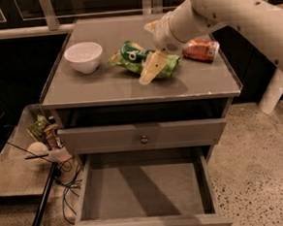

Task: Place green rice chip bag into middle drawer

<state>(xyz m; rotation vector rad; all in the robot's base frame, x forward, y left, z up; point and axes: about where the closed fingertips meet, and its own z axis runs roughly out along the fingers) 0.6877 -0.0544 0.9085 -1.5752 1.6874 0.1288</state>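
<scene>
The green rice chip bag lies on the grey cabinet top, between a white bowl and an orange-red can. My gripper hangs from the pale arm that comes in from the upper right. It sits over the right half of the bag, at or just above its surface, and hides part of it. The middle drawer is pulled out wide at the bottom of the view, and its plain grey floor is bare. The drawer above it is closed, with a small round knob.
A white bowl stands at the left of the cabinet top. An orange-red can lies on its side at the right, behind the arm. A low cart with clutter and cables stands left of the cabinet. A white post is at the right.
</scene>
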